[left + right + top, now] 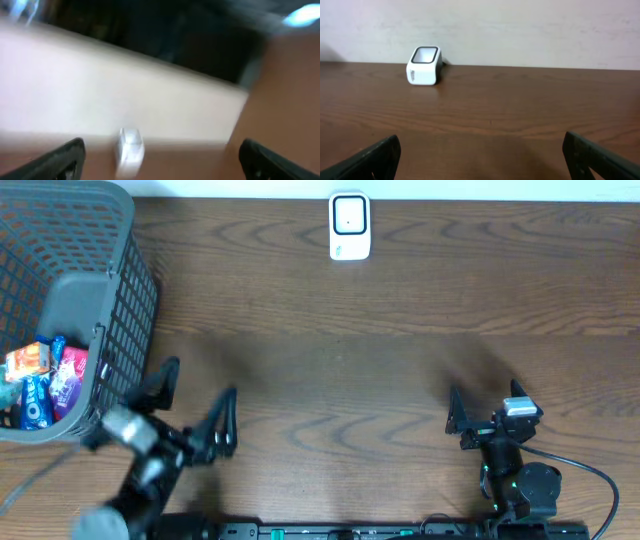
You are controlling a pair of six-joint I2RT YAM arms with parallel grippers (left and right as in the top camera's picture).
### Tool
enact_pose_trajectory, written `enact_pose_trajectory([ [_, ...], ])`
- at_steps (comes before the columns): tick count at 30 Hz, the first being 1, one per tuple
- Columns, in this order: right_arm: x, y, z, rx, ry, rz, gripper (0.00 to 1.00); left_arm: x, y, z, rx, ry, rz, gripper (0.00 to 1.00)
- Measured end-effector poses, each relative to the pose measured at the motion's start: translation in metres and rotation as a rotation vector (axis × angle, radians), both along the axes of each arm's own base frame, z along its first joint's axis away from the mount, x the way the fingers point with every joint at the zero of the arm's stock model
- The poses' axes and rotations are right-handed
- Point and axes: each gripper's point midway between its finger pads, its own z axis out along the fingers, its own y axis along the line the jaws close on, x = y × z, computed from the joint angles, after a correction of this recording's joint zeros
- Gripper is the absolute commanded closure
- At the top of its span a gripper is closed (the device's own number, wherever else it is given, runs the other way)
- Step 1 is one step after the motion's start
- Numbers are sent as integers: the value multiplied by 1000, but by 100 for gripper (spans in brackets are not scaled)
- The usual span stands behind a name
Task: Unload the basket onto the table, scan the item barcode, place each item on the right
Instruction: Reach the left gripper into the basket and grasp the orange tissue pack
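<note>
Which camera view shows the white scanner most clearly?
The right wrist view: the scanner is sharp and unobstructed, with its side and top window visible. The overhead view shows the scanner small, from above. The left wrist view shows only a blurred white shape.

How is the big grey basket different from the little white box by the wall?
The grey mesh plastic basket is big and dark; the white boxy scanner is small. The basket stands at the left edge, the scanner mid far edge. The basket holds colourful snack packs; the scanner holds none. Both stand on the brown wooden table.
</note>
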Motion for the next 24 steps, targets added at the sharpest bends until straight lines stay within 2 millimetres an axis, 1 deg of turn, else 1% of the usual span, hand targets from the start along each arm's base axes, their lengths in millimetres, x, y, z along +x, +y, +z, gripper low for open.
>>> enact_pose_trajectory([
  [2,0,0,0,0,-1,0,1,15,4,-8,30,167,27,2],
  [5,0,0,0,0,-1,0,1,32,7,-6,59,257,44,2],
  [10,0,0,0,0,0,0,1,59,7,-1,84,285,38,2],
  [13,0,0,0,0,0,0,1,74,17,8,81,349,84,2],
  [14,0,0,0,0,0,0,1,79,22,14,81,372,111,2],
  [17,0,0,0,0,1,0,1,98,50,33,94,492,227,2],
  [19,0,0,-1,0,2,0,1,117,72,45,118,576,300,2],
  [20,0,0,0,0,0,0,1,126,81,49,127,590,328,2],
  [22,0,0,0,0,0,0,1,147,104,46,133,681,383,2],
  [23,0,0,0,0,1,0,1,159,119,41,134,723,413,2],
  [24,0,0,0,0,0,0,1,167,129,37,134,750,435,2],
])
